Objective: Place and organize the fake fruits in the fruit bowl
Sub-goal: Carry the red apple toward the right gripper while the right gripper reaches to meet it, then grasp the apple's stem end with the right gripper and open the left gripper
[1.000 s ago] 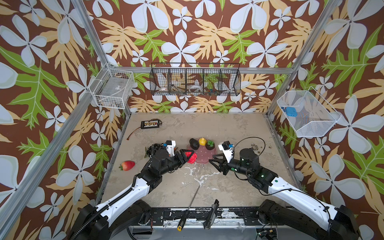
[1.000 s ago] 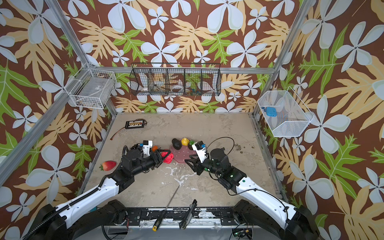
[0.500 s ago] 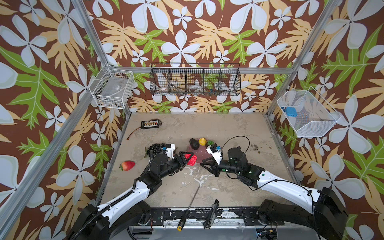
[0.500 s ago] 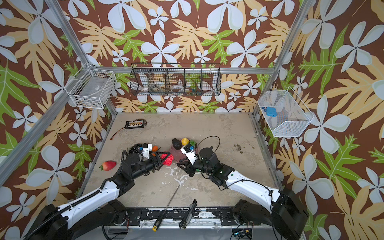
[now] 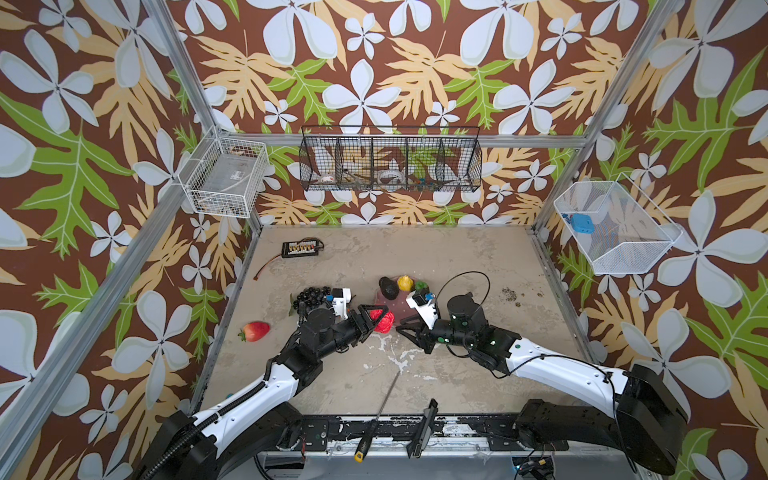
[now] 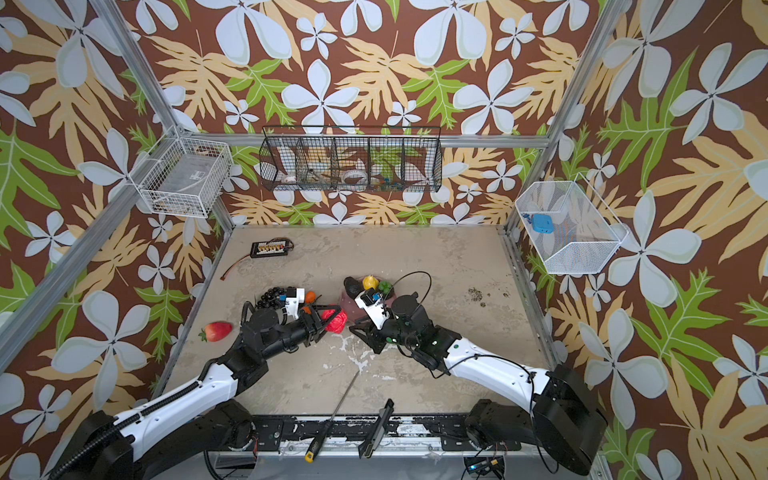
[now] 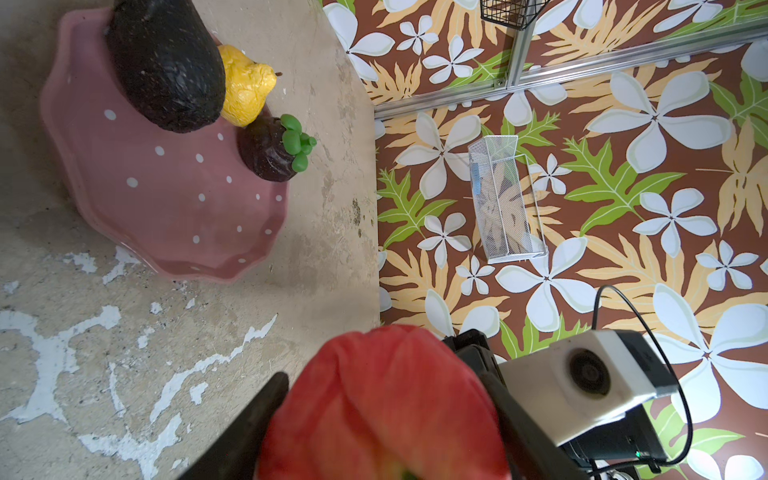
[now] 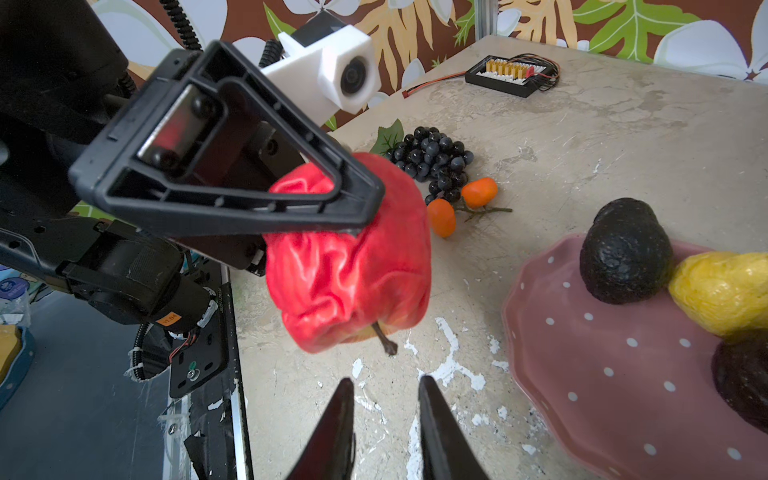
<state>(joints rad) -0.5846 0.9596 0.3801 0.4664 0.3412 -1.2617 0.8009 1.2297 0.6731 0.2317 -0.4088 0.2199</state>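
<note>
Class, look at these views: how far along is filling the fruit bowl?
Done: avocado, lemon and a dark green-topped fruit sit in the fruit bowl. In hand: the left pincer grips the red apple beside it; the right pincer is empty. Left: grape bunch, two oranges and strawberry on the table.

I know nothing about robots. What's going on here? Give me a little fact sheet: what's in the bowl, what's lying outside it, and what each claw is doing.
in bowl: avocado, lemon, dark fruit with green top
on table: grapes, two oranges, strawberry
left gripper: shut on apple, beside the bowl, not in it
right gripper: open, empty, pointing toward the apple
</note>
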